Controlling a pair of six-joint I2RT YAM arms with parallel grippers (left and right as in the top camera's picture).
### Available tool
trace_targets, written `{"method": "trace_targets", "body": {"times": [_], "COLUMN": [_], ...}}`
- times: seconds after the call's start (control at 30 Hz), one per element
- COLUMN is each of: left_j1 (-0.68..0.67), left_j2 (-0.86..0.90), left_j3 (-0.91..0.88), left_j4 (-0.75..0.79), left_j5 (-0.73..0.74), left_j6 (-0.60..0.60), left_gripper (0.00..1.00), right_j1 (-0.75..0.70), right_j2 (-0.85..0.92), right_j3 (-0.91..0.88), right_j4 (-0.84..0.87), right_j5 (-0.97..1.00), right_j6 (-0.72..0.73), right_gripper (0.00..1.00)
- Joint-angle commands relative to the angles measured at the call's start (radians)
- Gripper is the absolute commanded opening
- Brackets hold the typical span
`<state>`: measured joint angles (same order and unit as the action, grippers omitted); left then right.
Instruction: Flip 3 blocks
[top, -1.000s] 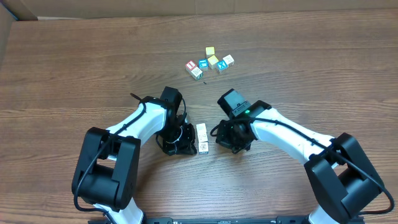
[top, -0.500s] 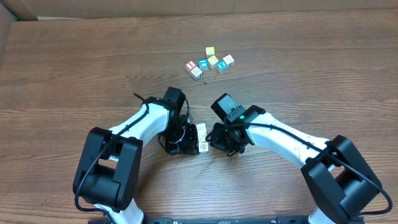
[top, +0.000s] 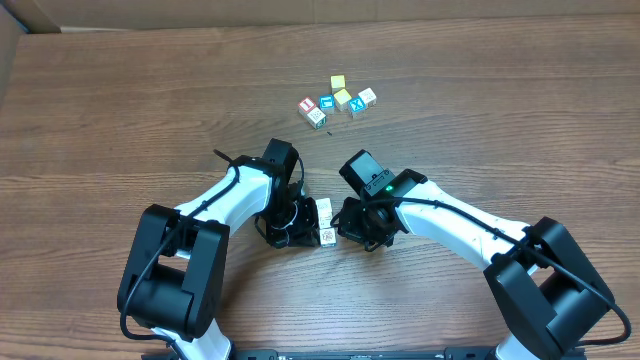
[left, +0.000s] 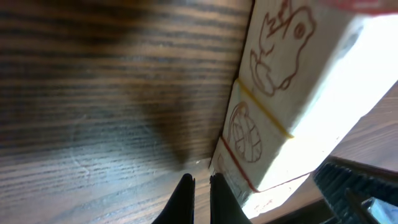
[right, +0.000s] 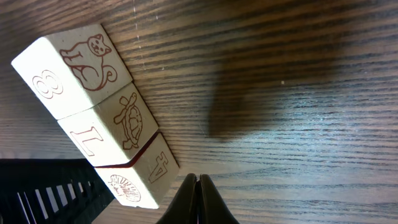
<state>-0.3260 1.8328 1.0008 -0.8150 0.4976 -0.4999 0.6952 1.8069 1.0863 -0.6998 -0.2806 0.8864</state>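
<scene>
The table (top: 120, 120) is brown wood grain, smooth, with a soft sheen in the wrist views. The blocks (right: 93, 112) are pale bare wood, matt, with rounded edges and thin red printed drawings. The arms (top: 450, 215) have glossy white plastic shells and black joints. The right gripper (right: 197, 180) and left gripper (left: 200, 182) look like matt black plastic; the ribbed black pad (right: 50, 193) at the lower left of the right wrist view is matt too. The board (top: 30, 15) at the upper left of the overhead view looks like tan cardboard.
</scene>
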Motion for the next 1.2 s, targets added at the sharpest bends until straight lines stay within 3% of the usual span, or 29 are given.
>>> {"method": "trace_targets", "body": {"times": [0.0,0.4,0.67,0.97,1.17], "left_j1": [-0.002,0.009,0.071,0.097,0.076], "left_j2": [-0.006,-0.04,-0.148,-0.146,-0.071], "left_j3": [-0.01,-0.01,-0.01,-0.009,-0.009], "left_j4": [0.005,0.005,0.015,0.308,0.425], "left_j5": [0.002,-0.014,-0.075,-0.099,-0.101], "left_j6": [-0.025,-0.024,-0.024,0.006,0.006], "left_gripper": [0.04,0.04,0.04,0.04,0.04], "right_j1": [-0.002,0.058,0.181,0.219,0.219], "right_j2": [0.002,0.002,0.002,0.002,0.002], "right_j3": [-0.01,-0.035,-0.039,-0.04,-0.04], "right_j4": [0.001,-0.037,-0.003,0.04,0.037], "right_j5": [0.009,-0.051,-0.013,0.05,0.093], "right_j6": [-0.004,0.009,0.127,0.359,0.387], "right_gripper": [0.04,0.04,0.04,0.04,0.04]}}
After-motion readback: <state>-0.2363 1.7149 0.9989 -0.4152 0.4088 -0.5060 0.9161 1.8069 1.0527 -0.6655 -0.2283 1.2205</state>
